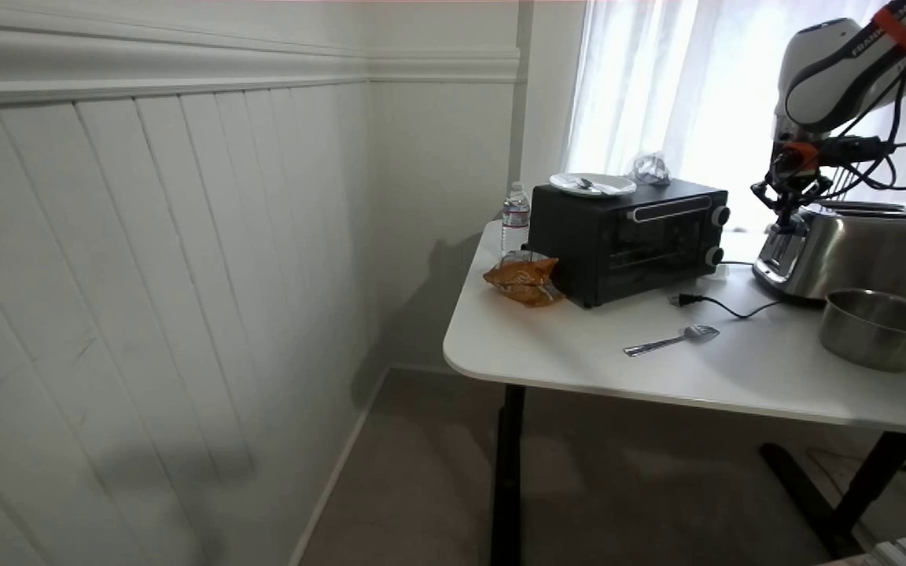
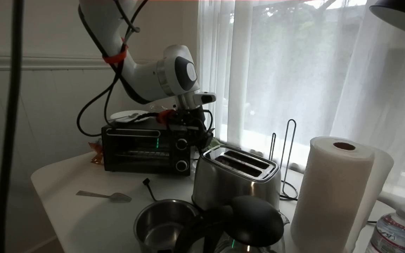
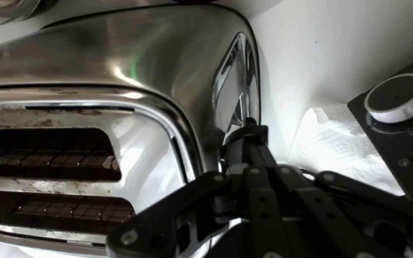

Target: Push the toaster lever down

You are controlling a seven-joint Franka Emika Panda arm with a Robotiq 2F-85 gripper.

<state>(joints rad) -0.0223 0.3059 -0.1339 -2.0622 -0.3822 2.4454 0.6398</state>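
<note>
The silver two-slot toaster (image 1: 878, 251) stands on the white table, and it also shows in an exterior view (image 2: 232, 181) and in the wrist view (image 3: 145, 46). Its slots look empty. A dark piece that looks like the lever (image 3: 251, 132) sticks out of its end panel in the wrist view. My gripper (image 3: 258, 154) is shut, its fingers side by side, with the tips over that lever. I cannot tell whether they press on it. In an exterior view the gripper (image 1: 788, 224) points down at the toaster's end; the lever is not distinguishable there.
A black toaster oven (image 1: 618, 236) stands close to the toaster's lever end, with a plate (image 1: 593, 185) on top. A metal pot (image 1: 884, 330), a spoon (image 1: 673, 339) and a plug (image 1: 685, 299) lie in front. A paper towel roll (image 2: 332, 196) and a kettle (image 2: 255, 221) stand nearby.
</note>
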